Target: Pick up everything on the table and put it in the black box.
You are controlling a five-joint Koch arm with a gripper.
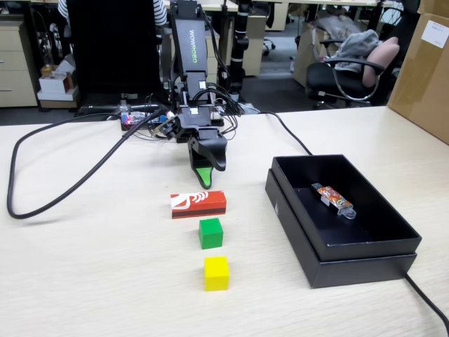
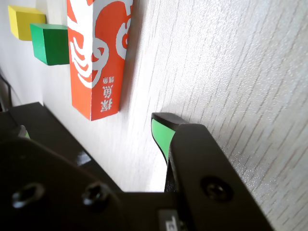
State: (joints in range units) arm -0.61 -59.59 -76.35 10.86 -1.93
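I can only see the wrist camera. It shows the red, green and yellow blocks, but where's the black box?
Observer: In the fixed view, the black box sits on the table, to the right of the three blocks.
Operator: Is it empty?
Observer: No. A small orange-patterned packet lies inside it.
Operator: Is anything lying near the box?
Observer: Yes. A black cable runs over the table from the arm's base toward the box's back left corner.
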